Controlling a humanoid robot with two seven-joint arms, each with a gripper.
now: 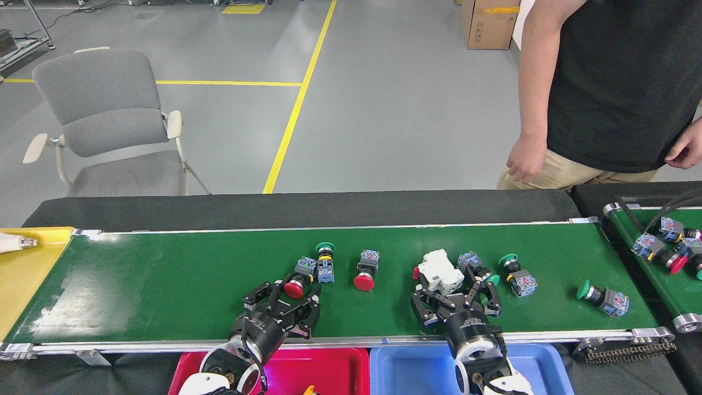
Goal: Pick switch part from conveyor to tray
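Several switch parts lie in a loose row along the middle of the conveyor [164, 285]. The left gripper [289, 299] sits low over the belt's near half with its fingers spread wide, holding nothing — the red switch [299, 278] lies right at its fingertips, its red cap between the tips, though contact cannot be made out. A green-capped switch [325, 255] lies just beside that one, touching or nearly so, and a second red switch [366, 270] lies a little to the right, clear of both grippers.

The right gripper [455, 296] is also spread open and empty. The white breaker [439, 271] lies just beyond its left finger, and a green switch [475, 265] just beyond its right finger. Another green switch [517, 274] lies near, further right, and one more [602, 296] well apart toward the belt's right end.

Below the near rail sit the red tray [329, 367] and the blue tray [406, 373], side by side. A person [603, 88] stands behind the table at the right.
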